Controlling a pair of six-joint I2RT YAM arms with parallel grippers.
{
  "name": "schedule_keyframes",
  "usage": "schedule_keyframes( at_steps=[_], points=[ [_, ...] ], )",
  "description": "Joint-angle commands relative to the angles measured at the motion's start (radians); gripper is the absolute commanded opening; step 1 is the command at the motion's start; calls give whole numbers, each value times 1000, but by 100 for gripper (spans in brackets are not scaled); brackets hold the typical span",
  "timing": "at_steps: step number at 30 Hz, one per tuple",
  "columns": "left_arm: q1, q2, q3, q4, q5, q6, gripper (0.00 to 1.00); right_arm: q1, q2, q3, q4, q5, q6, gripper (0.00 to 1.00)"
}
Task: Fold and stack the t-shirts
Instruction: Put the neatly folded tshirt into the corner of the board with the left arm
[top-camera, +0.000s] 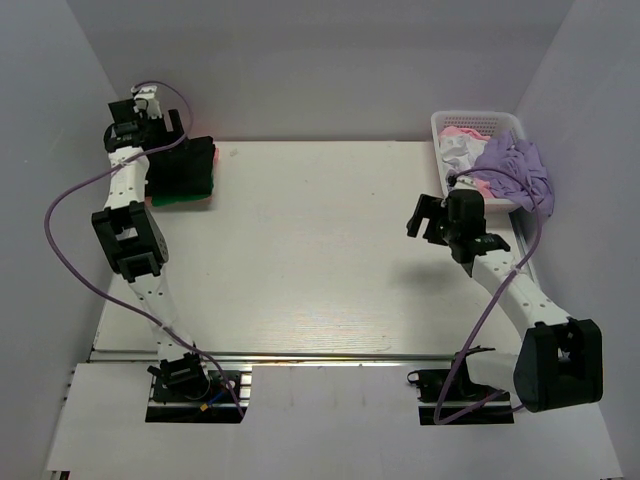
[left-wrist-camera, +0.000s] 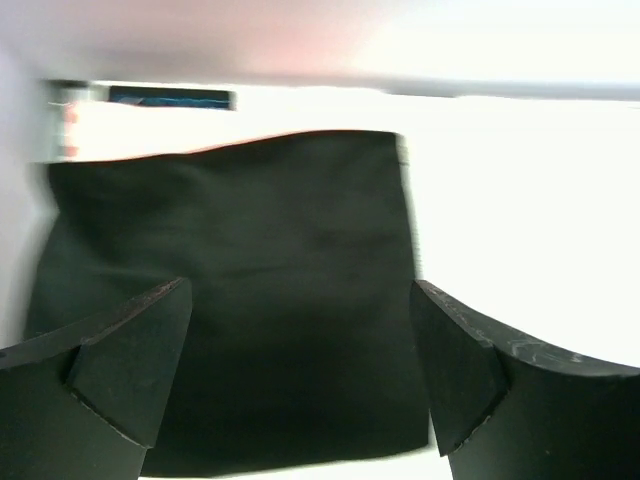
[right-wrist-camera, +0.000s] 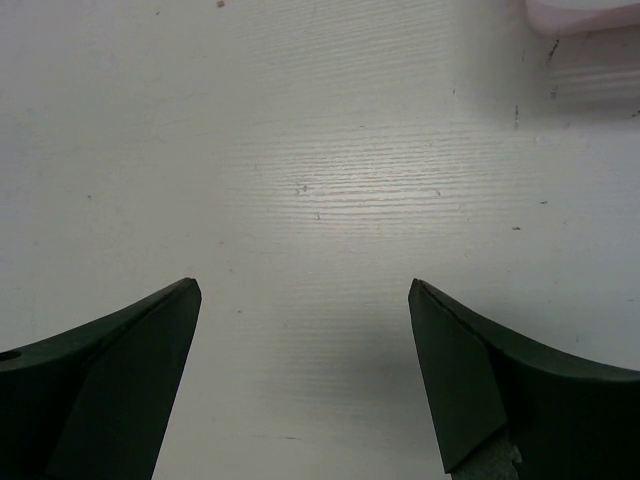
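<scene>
right arm (top-camera: 510, 285): nearest working part, out over the right middle of the counter (top-camera: 320, 260).
right jaws: spread apart, nothing between them; the wrist view shows only bare counter below.
left arm (top-camera: 130, 230): stretched to the far-left corner.
left jaws: released, holding nothing, poised over the stack. The wrist view is blurred, but they don't touch the cloth.
stack: black t-shirt (left-wrist-camera: 250, 300) on top, folded flat, roughly square, no real long axis. A green t-shirt (top-camera: 170, 201) edge and a salmon-pink t-shirt (top-camera: 212, 165) edge peek out from under it.
basket (top-camera: 478, 120): far right corner, holding the unfolded ones. The lavender t-shirt (top-camera: 515, 165) is bunched and draped over the right rim, the white t-shirt (top-camera: 458, 152) and pale pink t-shirt (top-camera: 465, 131) are inside.
progress (my read): three are stacked, the basket load is not yet started.
key relation: the next shirt lies just beyond and to the right of the right jaws, well apart from the left jaws. The right arm is clearly nearer.
lavender axis: crumpled heap, none readable; it likely needs spreading on the counter first.
risk: a drag could snag the basket rim.
</scene>
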Motion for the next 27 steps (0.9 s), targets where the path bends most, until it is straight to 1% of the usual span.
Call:
schedule_keyframes(
  at_steps=[1,3,4,5,6,7,8,9,10,11,12,13,14,16,17,20,22,23,25,27],
  points=[
    [-85,-167,-67,25,97,-121,100,-3,-29,-26,51,-50,-11,90],
    [-140,-218,-92,-13,56,-132,100,-3,-32,-53,72,-106,-20,90],
    [-207,-244,-144,-33,-3,-132,100,-1,-33,-60,74,-112,-19,90],
    [-243,-276,-194,-33,-36,-132,100,0,-29,-70,75,-128,-19,90],
    [-306,-366,-342,-15,-63,-171,100,-1,-32,-73,66,-131,-19,90],
    [-335,-422,-435,66,-126,-200,100,-1,-35,-78,54,-134,-20,90],
    [-363,-480,-534,126,-127,-219,100,2,-35,-84,42,-149,-23,90],
    [-430,-535,-718,178,-189,-277,100,-4,-45,-93,39,-158,-32,90],
    [-475,-621,-788,224,-214,-302,100,-1,-50,-105,35,-177,-45,90],
    [-522,-653,-846,243,-214,-302,100,-1,-61,-110,34,-191,-46,90],
    [-577,-676,-941,253,-267,-331,100,0,-70,-116,26,-194,-51,90],
    [-681,-690,-974,254,-291,-342,100,-1,-81,-125,23,-192,-54,90],
    [-726,-701,-1014,240,-323,-351,100,-6,-94,-127,22,-186,-56,90],
    [-824,-730,-1049,217,-337,-380,100,-3,-116,-142,23,-185,-51,90],
    [-848,-749,-1092,206,-354,-392,100,-1,-119,-142,22,-185,-49,90],
    [-932,-873,-1184,206,-406,-434,100,-3,-145,-174,31,-182,-42,90],
    [-969,-955,-1221,206,-462,-458,100,0,-167,-190,46,-204,-36,90],
    [-995,-973,-1247,195,-481,-458,100,-1,-170,-202,51,-215,-23,90],
    [-1010,-1002,-1270,195,-513,-468,100,-1,-179,-208,51,-215,-17,90],
    [-1020,-1028,-1292,195,-513,-468,100,-1,-188,-219,58,-215,-3,90]
  ],
)
